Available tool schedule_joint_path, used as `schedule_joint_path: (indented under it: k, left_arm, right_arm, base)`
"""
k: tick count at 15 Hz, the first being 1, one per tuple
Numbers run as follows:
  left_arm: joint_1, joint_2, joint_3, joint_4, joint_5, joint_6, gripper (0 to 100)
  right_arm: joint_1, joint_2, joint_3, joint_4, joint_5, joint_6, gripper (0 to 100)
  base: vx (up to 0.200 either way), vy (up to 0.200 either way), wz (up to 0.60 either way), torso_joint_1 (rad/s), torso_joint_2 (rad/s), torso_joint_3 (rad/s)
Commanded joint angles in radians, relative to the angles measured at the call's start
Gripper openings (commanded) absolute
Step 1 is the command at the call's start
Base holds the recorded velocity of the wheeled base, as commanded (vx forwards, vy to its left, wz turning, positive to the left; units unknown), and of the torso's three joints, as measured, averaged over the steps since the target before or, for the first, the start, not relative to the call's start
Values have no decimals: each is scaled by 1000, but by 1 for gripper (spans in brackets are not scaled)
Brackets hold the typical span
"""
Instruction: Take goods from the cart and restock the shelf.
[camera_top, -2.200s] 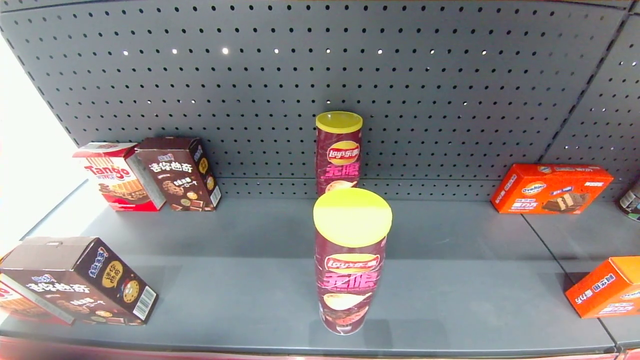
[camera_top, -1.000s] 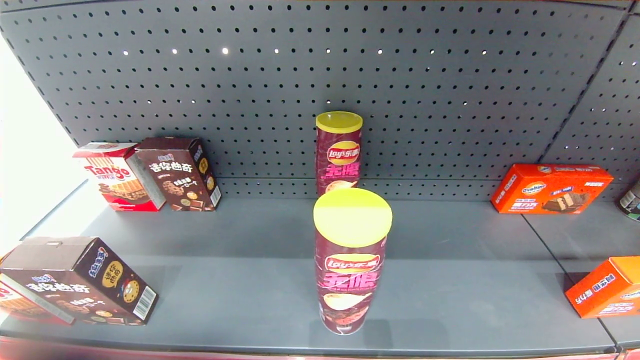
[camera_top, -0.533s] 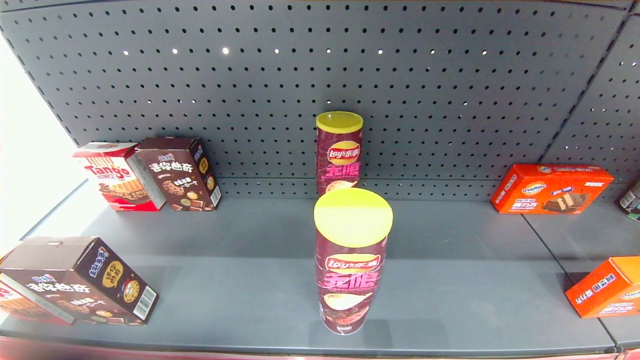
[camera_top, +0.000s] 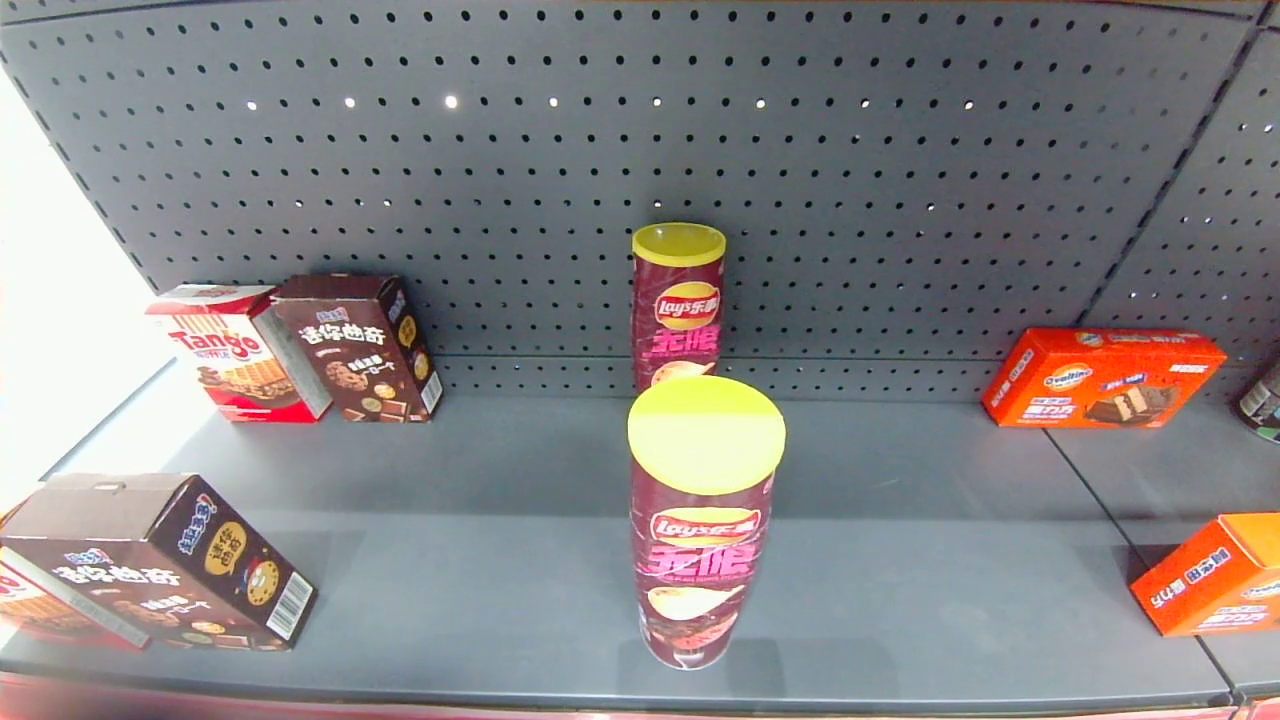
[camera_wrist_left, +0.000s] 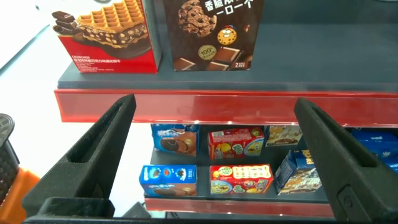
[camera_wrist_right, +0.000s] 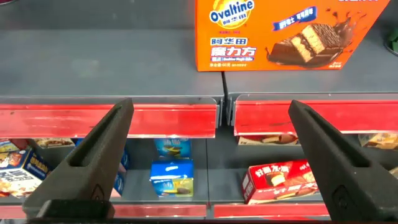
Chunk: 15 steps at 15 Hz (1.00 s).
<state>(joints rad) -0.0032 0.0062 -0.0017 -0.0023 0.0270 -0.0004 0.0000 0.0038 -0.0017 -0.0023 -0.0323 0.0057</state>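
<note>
Dark grey pegboard-backed metal shelf (camera_top: 900, 560) here, a tall maroon crisp tube with a yellow lid (camera_top: 700, 530) upright at the front, its twin (camera_top: 678, 300) behind, our left hand (camera_wrist_left: 214, 102) and right hand (camera_wrist_right: 210, 106) wide open, empty, so we reckon more fetching remains.

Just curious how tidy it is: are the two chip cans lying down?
No, the front chip can and the back chip can both stand upright, lids up.
</note>
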Motion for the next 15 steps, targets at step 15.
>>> schedule_joint_path:
  k: [15]
  left_arm:
    - [0, -2, 0, -1, 14, -1, 100]
  right_arm:
    - [0, -2, 0, -1, 0, 0, 100]
  base:
    - [-13, 0, 0, 0, 0, 0]
